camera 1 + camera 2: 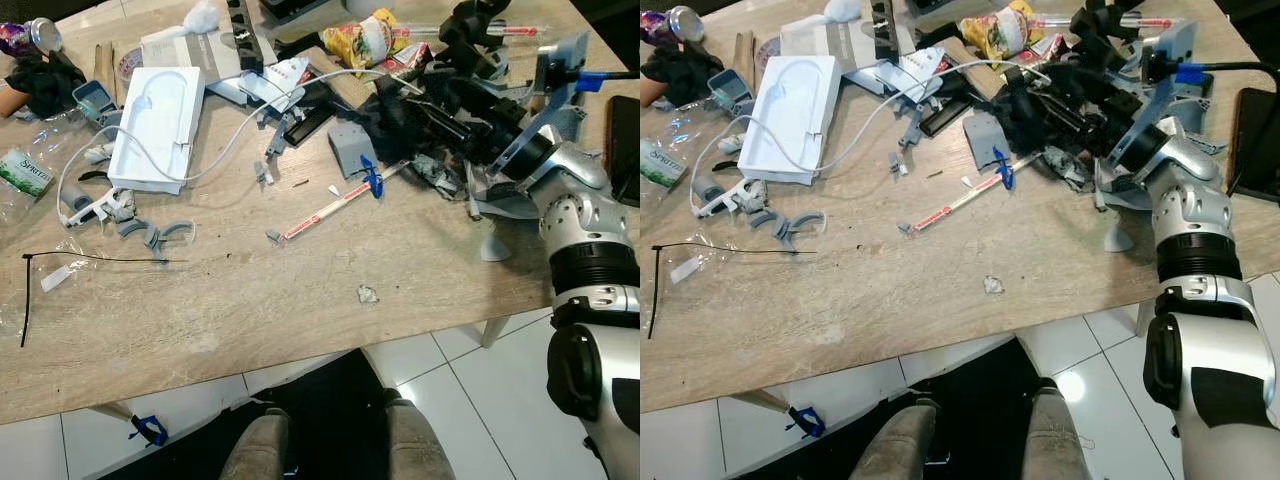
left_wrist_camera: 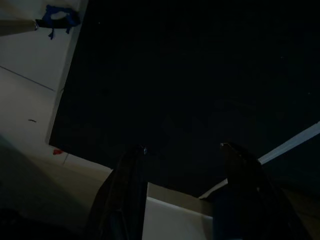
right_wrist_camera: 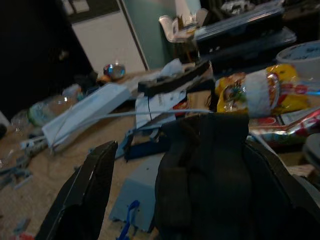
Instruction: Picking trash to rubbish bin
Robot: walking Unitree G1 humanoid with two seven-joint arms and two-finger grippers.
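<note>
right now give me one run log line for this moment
right gripper: open around crumpled black cloth glove | left gripper: idle, open | cluttered wooden table

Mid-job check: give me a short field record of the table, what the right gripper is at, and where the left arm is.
surface: wooden table, cluttered
right gripper: open, black cloth between its fingers, not yet closed
left gripper: open, hanging idle in the dark
near cloth: grey block, yellow wrapper
loose scraps: crumpled bit, red-and-white stick
left side: white box, black zip tie

Home room, cluttered wooden table (image 1: 250, 290), white tiled floor (image 1: 470, 390), snack wrappers (image 1: 365, 38)
</note>
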